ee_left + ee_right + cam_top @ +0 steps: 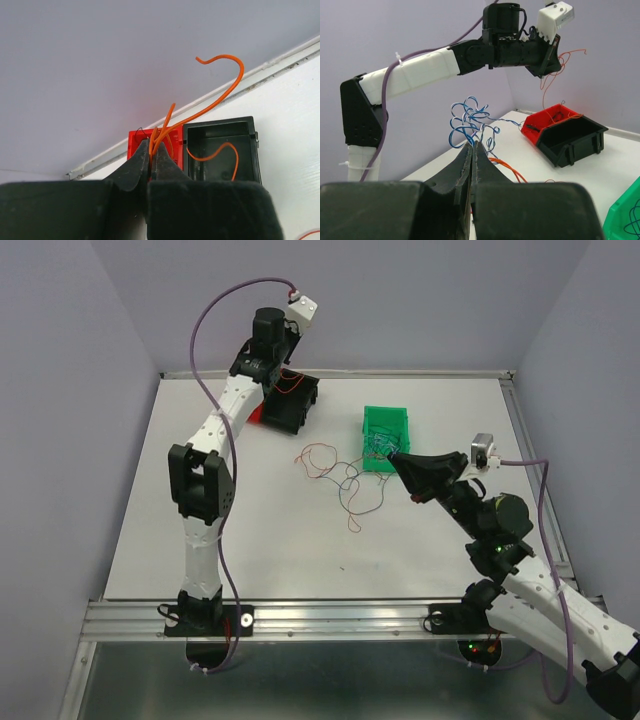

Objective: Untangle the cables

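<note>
Left gripper (151, 151) pinching orange cables (226, 56) — above red bin (136, 145).

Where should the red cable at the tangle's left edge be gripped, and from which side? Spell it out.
Best bet: grip the red cable at its leftmost arc, coming straight down on the tangle's left side. That arc seems to lie flat on the table, clear of other strands; its right end runs into the crossed cables.
</note>
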`<state>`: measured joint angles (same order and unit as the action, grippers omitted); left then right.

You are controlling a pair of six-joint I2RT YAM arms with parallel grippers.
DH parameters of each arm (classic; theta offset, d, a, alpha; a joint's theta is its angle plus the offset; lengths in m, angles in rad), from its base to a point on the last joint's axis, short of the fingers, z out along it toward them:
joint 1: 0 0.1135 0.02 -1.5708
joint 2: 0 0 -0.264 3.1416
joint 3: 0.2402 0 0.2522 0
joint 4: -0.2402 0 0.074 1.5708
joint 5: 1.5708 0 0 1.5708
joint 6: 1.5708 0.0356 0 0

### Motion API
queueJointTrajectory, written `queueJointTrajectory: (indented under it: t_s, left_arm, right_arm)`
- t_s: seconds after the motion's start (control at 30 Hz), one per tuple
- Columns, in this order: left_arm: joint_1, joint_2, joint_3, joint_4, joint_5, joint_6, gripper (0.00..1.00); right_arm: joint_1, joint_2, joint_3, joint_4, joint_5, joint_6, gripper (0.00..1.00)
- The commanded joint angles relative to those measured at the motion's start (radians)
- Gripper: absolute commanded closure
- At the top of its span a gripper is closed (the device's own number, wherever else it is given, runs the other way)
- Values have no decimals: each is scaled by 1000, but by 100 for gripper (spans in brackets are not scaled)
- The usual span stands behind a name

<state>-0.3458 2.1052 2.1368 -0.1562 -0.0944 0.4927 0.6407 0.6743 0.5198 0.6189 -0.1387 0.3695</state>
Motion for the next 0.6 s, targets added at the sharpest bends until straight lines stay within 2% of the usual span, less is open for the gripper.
queueJointTrajectory:
  t_s: [0.0, 0.13, 0.57]
  left_arm:
    - [-1, 7, 40, 92, -24, -66, 100]
    - [-2, 36, 2, 139, -14, -85, 100]
    - [-2, 187, -121, 152, 11, -157, 100]
  right_arm:
    - [-4, -12, -23, 30, 19, -15, 100]
    - [-4, -16, -24, 30, 21, -15, 100]
    - [-4, -33, -33, 30, 21, -11, 99]
